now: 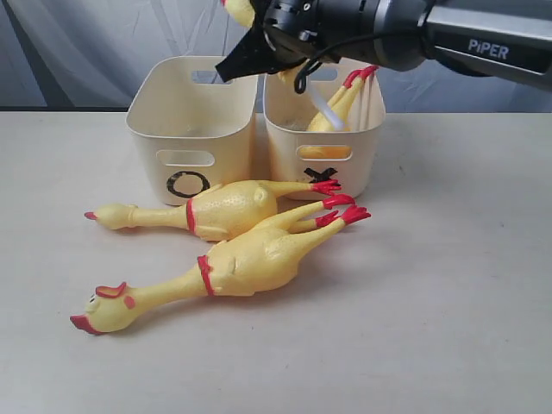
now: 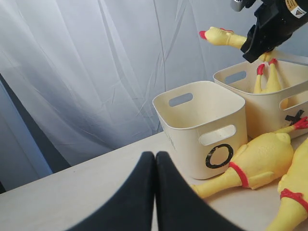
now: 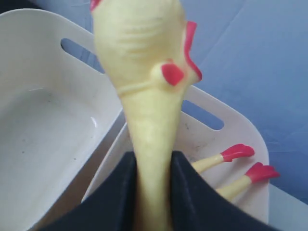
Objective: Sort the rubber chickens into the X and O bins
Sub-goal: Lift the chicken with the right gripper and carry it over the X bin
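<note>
Binning is in hand: right tool clamps a rubber chicken by its neck above the X bin; next, I judge, it needs lowering and release. Left tool sits pressed together, empty.

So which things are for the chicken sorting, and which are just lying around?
For the job:
- the right gripper, clamping the held chicken
- the binned chicken, feet up in the X bin
- the O bin
- the back chicken and the front chicken, lying before the bins

Just there:
- the left gripper, shut and empty
- the curtain
- the table
</note>
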You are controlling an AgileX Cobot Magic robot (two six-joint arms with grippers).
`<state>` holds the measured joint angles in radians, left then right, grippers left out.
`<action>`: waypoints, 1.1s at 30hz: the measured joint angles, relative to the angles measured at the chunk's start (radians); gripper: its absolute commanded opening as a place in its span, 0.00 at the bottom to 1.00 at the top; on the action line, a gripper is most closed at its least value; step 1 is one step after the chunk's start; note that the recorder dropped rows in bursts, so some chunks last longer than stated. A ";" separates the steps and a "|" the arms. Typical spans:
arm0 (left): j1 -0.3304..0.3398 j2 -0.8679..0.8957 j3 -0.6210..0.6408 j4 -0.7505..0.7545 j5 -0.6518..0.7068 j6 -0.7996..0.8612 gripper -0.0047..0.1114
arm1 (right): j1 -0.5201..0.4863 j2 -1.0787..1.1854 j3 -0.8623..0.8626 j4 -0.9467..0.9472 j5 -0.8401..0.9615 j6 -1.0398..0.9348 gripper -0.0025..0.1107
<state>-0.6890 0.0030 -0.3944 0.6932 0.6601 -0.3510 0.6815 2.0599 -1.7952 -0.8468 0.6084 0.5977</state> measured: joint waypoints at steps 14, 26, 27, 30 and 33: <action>0.000 0.000 0.000 0.000 0.000 0.000 0.04 | -0.096 0.093 0.000 -0.242 -0.102 0.170 0.01; 0.000 0.000 0.000 0.000 0.000 0.000 0.04 | -0.112 0.104 0.000 -0.275 -0.072 0.192 0.02; 0.000 0.000 0.000 0.000 0.000 0.000 0.04 | -0.114 0.104 0.000 -0.273 -0.069 0.192 0.03; 0.000 0.000 0.000 0.000 0.000 0.000 0.04 | -0.114 0.104 0.000 -0.273 -0.053 0.192 0.18; 0.000 0.000 0.000 0.000 0.000 0.000 0.04 | -0.116 0.104 0.000 -0.268 -0.053 0.192 0.36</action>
<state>-0.6890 0.0030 -0.3944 0.6932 0.6601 -0.3510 0.5653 2.1635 -1.7952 -1.1152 0.5549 0.7892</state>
